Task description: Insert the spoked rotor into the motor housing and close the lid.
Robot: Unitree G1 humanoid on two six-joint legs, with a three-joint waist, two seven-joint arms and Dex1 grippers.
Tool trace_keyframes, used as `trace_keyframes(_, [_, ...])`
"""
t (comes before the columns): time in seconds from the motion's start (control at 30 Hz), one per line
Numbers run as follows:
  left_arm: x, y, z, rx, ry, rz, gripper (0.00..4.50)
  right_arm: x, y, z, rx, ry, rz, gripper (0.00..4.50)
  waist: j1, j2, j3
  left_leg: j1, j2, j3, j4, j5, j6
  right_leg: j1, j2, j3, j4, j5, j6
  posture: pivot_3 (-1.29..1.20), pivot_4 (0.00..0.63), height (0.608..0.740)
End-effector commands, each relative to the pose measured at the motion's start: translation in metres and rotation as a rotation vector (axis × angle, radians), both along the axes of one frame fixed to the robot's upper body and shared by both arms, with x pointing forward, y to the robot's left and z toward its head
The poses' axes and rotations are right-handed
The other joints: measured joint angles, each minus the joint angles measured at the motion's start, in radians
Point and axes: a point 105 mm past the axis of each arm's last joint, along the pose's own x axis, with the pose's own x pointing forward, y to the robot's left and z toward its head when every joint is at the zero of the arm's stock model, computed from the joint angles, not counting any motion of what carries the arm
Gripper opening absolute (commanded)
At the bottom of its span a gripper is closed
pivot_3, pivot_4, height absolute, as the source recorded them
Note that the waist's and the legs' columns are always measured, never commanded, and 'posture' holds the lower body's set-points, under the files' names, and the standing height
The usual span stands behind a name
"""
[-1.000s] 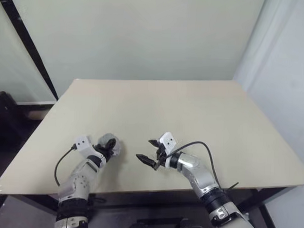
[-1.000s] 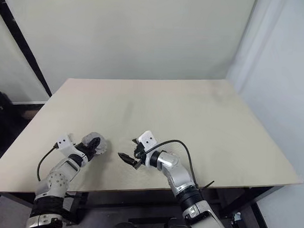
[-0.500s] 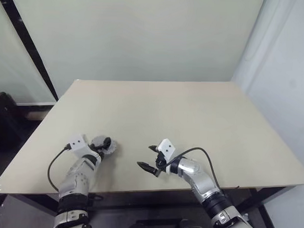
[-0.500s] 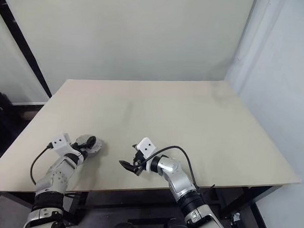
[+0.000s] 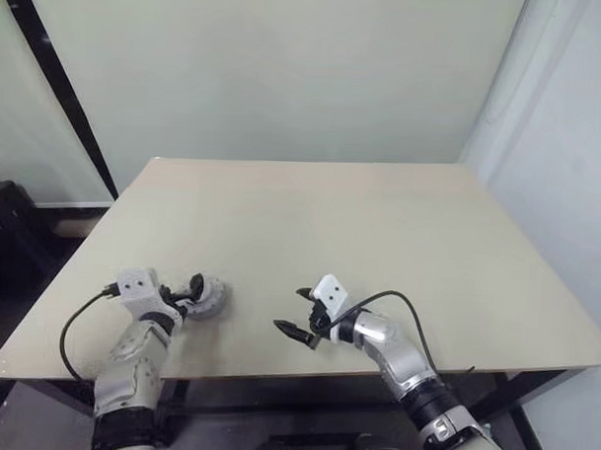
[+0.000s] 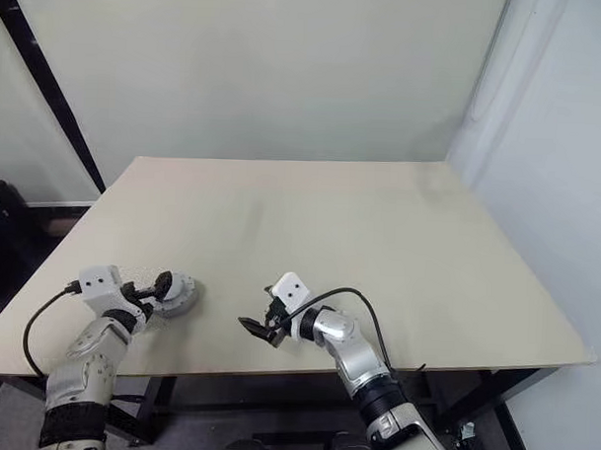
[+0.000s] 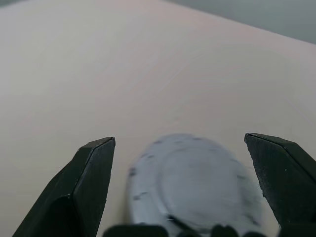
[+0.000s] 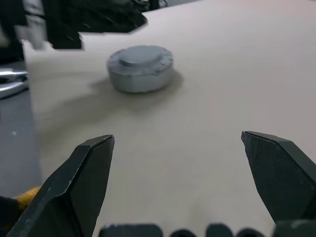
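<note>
Closing step appears done: motor housing (image 8: 140, 68) w/ lid (image 7: 197, 185) sitting shut just ahead of left gripper (image 5: 193, 290), jaws apart, nothing held. Right gripper (image 5: 295, 312) hanging apart. Next: prob. confirming seating.

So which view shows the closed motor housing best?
The right wrist view: the motor housing sits whole on the table, lid on. The left wrist view blurs it between open fingers; the head views show it small beside the left gripper.

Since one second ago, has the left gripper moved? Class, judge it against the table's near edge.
Yes. The left gripper has let go of the motor housing and drawn back leftward, toward the table's near left corner; it now stands open.
</note>
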Motion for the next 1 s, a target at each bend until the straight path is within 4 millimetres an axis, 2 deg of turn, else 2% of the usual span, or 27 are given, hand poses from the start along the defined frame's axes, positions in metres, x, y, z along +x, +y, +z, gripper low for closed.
trace_keyframes(0.03, [0.002,-0.043,0.037,0.107,-0.081,-0.263,4.48,0.02,-0.02,0.017,0.011,-0.028,-0.078,4.5,0.0,0.0,0.0,0.0,0.0,0.0,0.0,0.0,0.0,0.0,0.0,0.0,0.0,0.0,0.0,0.0,0.0,0.74])
trace_keyframes(0.2, [-0.014,-0.105,0.046,0.166,-0.068,-0.603,4.48,0.036,-0.061,0.025,-0.015,-0.039,-0.165,4.5,-0.001,0.001,0.0,0.0,-0.001,0.001,0.0,0.0,0.0,0.001,0.0,0.001,0.0,0.0,0.0,0.0,0.0,0.74])
trace_keyframes(0.37, [-0.024,-0.132,0.041,0.174,-0.051,-0.744,4.48,0.046,-0.104,0.034,-0.05,-0.062,-0.257,4.5,-0.007,0.002,0.0,0.001,0.001,0.002,0.0,0.0,0.0,0.001,0.001,0.001,0.0,0.0,0.0,0.0,0.0,0.74])
trace_keyframes(0.47, [-0.028,-0.132,0.032,0.168,-0.022,-0.763,4.48,0.049,-0.126,0.039,-0.071,-0.069,-0.305,4.5,-0.007,0.002,0.0,0.001,0.002,0.004,-0.001,0.0,0.001,0.001,0.002,0.0,0.0,-0.001,-0.001,0.0,0.0,0.74])
trace_keyframes(0.57, [-0.027,-0.129,0.027,0.175,-0.006,-0.749,4.48,0.048,-0.137,0.04,-0.078,-0.064,-0.328,4.5,-0.006,0.002,0.0,0.001,0.002,0.005,0.0,0.0,0.001,0.001,0.003,-0.001,0.0,-0.001,-0.002,0.0,0.0,0.74])
trace_keyframes(0.83, [-0.023,-0.122,0.034,0.186,-0.016,-0.725,4.48,0.048,-0.142,0.039,-0.046,-0.039,-0.373,4.5,-0.005,0.002,0.0,0.001,0.002,0.005,0.001,0.001,0.002,0.002,0.002,0.0,-0.001,-0.001,-0.002,0.0,0.0,0.74])
trace_keyframes(1.0, [-0.019,-0.118,0.038,0.19,-0.031,-0.702,4.48,0.048,-0.139,0.037,-0.044,-0.03,-0.365,4.5,-0.005,0.002,0.0,0.001,0.002,0.005,0.002,0.001,0.003,0.002,0.002,0.0,-0.001,-0.001,-0.002,0.0,0.0,0.74])
